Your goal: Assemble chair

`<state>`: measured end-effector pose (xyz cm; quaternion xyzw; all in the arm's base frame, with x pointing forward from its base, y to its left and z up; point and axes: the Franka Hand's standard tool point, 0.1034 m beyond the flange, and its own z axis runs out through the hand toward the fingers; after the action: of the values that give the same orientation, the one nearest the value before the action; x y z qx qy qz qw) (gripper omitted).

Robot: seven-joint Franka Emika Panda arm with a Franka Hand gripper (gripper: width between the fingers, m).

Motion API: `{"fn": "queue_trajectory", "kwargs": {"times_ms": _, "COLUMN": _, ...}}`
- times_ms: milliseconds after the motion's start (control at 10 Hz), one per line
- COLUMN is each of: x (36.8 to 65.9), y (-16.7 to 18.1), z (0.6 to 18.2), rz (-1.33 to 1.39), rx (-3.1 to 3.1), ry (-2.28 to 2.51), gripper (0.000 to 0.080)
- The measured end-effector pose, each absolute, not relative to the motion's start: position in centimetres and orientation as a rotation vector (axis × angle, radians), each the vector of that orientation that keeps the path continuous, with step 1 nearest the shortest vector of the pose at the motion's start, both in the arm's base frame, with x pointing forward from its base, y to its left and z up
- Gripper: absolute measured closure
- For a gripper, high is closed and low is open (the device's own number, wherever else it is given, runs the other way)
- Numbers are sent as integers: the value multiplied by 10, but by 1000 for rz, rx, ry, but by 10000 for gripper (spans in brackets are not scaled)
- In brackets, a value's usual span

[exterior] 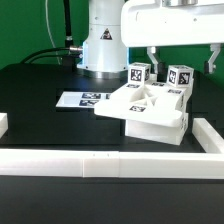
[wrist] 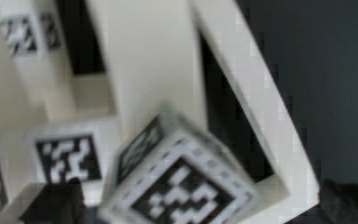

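Nearest the exterior camera we see the long low white border wall (exterior: pixel 110 165) running across the front and turning back at both sides; its ends are cut off by the picture's edges; behind it the black tabletop (exterior: pixel 40 85) carries everything else. Just past the wall sits the chair (exterior: pixel 148 108), toward the exterior view's right: a glossy white blocky body with a square seat showing diagonal braces, and two small tagged blocks (exterior: pixel 138 74) standing up at its far side; its underside and far face are hidden from us, and how the parts join we cannot make out. Beside it, toward the exterior view's left, lies the marker board (exterior: pixel 82 99), flat, its near corner covered by the chair. Farther back the tool (exterior: pixel 180 60) hangs over the chair's far right part; two dark fingers (exterior: pixel 152 56) show well apart with a tagged block (exterior: pixel 180 77) beneath and between them, so the tool looks spread and clasps nothing that we can see; its upper body runs out of the picture. Behind stands the arm's white base (exterior: pixel 103 45), with black cables at the green backdrop. From the wrist view we get only a blurred close look: slanted white bars (wrist: pixel 229 90) and tagged faces (wrist: pixel 185 180), all cut off at the edges; no fingertip is clearly told there.
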<state>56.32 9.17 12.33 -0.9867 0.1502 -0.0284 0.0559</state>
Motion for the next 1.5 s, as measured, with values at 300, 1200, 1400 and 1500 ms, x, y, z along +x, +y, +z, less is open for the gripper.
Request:
{"fn": "queue_trajectory", "kwargs": {"times_ms": 300, "x": 562, "y": 94, "z": 122, "rz": -100, "rx": -3045, "ry": 182, "gripper": 151}}
{"fn": "queue_trajectory", "kwargs": {"times_ms": 1200, "x": 560, "y": 98, "z": 118, "rz": -142, "rx": -3066, "ry": -22, "gripper": 516}}
{"fn": "queue_trajectory", "kwargs": {"times_ms": 1400, "x": 560, "y": 98, "z": 118, "rz": -141, "rx": -3065, "ry": 10, "gripper": 515}}
{"fn": "queue_trajectory", "kwargs": {"times_ms": 1500, "x": 560, "y": 98, "z": 118, "rz": -140, "rx": -3063, "ry": 41, "gripper": 515}}
